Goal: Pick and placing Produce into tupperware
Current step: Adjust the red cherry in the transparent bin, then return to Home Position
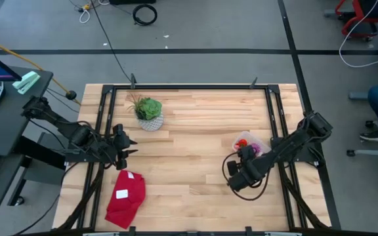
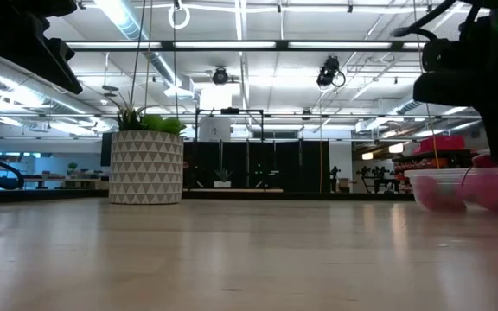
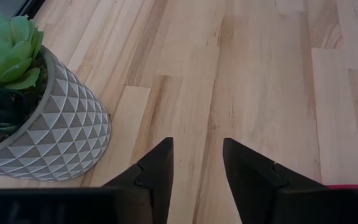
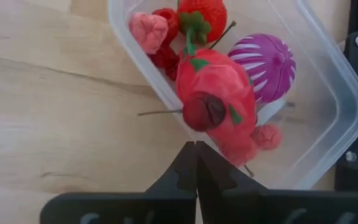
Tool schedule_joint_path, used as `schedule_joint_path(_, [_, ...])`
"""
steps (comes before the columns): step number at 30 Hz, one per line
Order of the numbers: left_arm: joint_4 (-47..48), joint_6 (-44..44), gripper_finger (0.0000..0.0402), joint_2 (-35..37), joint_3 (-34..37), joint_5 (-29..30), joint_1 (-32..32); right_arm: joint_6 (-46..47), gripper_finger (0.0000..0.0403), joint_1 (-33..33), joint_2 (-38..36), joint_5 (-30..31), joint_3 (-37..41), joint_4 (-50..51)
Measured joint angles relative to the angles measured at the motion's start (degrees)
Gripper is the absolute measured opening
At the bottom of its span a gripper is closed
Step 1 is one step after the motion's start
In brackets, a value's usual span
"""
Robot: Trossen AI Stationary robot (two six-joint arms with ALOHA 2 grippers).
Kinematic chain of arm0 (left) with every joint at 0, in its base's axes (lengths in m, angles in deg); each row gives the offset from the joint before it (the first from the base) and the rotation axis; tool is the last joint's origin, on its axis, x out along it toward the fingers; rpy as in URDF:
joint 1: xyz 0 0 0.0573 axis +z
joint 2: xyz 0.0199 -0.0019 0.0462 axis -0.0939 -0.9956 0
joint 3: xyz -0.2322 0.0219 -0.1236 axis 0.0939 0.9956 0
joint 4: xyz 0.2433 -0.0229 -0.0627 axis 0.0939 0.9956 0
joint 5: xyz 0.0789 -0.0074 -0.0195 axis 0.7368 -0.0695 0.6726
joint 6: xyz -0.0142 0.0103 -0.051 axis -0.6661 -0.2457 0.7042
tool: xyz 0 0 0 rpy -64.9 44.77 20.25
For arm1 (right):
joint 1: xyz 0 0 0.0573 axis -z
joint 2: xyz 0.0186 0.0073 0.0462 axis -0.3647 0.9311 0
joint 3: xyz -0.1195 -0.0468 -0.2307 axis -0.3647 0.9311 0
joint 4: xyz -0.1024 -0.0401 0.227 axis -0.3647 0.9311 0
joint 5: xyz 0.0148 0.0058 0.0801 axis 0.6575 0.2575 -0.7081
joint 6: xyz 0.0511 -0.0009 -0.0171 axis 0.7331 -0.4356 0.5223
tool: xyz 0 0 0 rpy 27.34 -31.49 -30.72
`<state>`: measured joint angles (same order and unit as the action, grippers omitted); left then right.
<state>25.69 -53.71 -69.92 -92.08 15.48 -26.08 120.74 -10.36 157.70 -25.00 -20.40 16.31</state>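
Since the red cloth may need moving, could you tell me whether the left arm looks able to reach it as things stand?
Probably yes: the left gripper hovers open and empty just beyond the red cloth, with only bare table between them.

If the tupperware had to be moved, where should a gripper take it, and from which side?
Judging by its shape, grip the thin upright wall of the tupperware at a bare long side, coming from above with one finger inside. The produce crowds the other side, and the box looks too wide to span.
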Motion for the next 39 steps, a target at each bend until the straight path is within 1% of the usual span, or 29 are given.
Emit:
schedule_joint_path(8, [0.00, -0.28, 0.0153, 0.00, 0.00, -0.01, -0.02, -2.26, 0.0000, 3.07, -0.02, 0.77, 2.05, -0.06])
schedule_joint_path(12, [0.00, -0.31, 0.0149, 0.01, 0.00, -0.01, -0.01, -3.97, 0.0000, 6.31, 0.00, 2.07, 3.90, 2.45])
schedule_joint_path(16, [0.00, -0.37, 0.0144, -0.01, 0.00, 0.00, -0.01, -6.75, 0.0000, 9.67, 0.00, 5.60, 4.10, 1.95])
schedule_joint_path(20, [0.00, -0.52, 0.0140, 0.00, 0.00, -0.01, -0.01, -10.11, 0.0000, 13.14, 0.00, 6.23, 4.01, 2.66])
schedule_joint_path(25, [0.00, -0.52, 0.0144, -0.01, 0.00, -0.01, 0.00, -13.53, 0.0000, 17.94, -0.05, 9.24, 4.01, 3.63])
schedule_joint_path(28, [0.00, -0.54, 0.0149, 0.02, 0.00, -0.01, -0.02, -17.32, 0.0000, 19.96, -0.15, 9.35, 3.99, 2.07])
schedule_joint_path(31, [0.02, -0.55, 0.0152, -0.01, 0.00, -0.01, 0.00, -19.87, 0.0002, 20.39, -0.15, 9.37, 3.99, 1.61])
schedule_joint_path(35, [0.04, -0.56, 0.0151, -0.01, 0.00, -0.01, -0.01, -20.94, 0.0003, 19.96, -0.89, 9.73, 3.76, 1.75])
schedule_joint_path(37, [0.03, -0.57, 0.0148, -0.01, 0.00, -0.01, 0.01, -21.36, 0.0003, 19.27, -1.56, 11.31, 2.81, 1.99])
schedule_joint_path(39, [0.02, -0.57, 0.0145, 0.01, 0.00, -0.01, -0.02, -21.50, 0.0004, 18.04, -2.65, 14.19, 1.06, 2.12])
